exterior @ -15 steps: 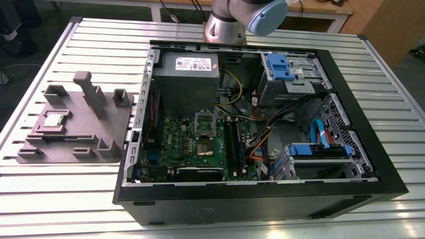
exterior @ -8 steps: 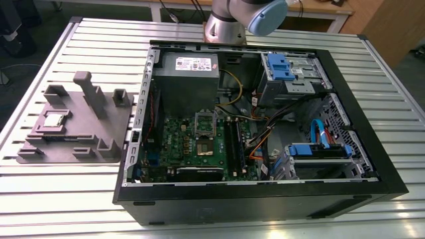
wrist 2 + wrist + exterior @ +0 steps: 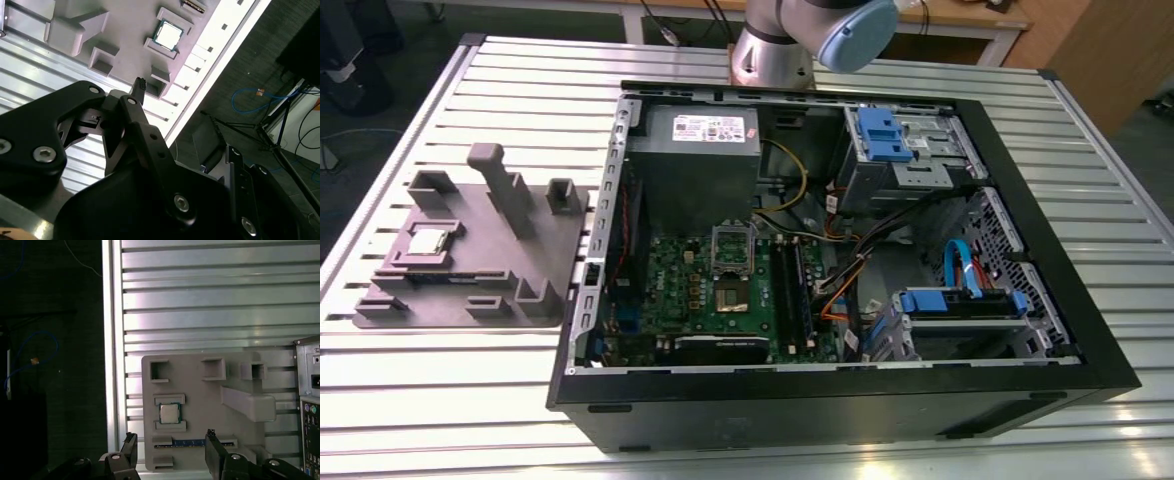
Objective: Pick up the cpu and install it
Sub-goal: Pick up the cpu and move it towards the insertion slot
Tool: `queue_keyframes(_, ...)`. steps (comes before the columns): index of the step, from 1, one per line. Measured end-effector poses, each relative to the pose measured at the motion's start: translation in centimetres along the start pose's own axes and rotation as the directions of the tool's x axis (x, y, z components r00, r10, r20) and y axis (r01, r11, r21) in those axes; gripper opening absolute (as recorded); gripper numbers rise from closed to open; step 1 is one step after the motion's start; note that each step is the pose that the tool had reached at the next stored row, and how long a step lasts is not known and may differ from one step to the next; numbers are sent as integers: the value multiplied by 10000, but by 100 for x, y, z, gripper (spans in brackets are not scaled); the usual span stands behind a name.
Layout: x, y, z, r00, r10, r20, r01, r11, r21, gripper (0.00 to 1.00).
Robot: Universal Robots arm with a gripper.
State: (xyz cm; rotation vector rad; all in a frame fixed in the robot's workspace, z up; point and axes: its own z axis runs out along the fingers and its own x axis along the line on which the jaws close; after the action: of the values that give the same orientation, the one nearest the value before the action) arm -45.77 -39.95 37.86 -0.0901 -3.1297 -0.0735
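Small flat silvery-grey square cpu lay seated in its recess on the grey moulded plastic fixture tray. The tray sat on the slatted aluminium table, to the exterior view's left of the open black computer case, well apart from the green motherboard. Black pincer hung above the tray, fingers apart, empty. Judgement: centre over the chip, descend square, close on its two unwalled edges so it lifts flat

cpu on grey holder | open case beside, exterior view's right
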Motion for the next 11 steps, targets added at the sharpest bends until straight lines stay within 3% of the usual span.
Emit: queue_keyframes(11, -2, -29, 80, 10000, -52, -3, 52, 10000, 1, 65)
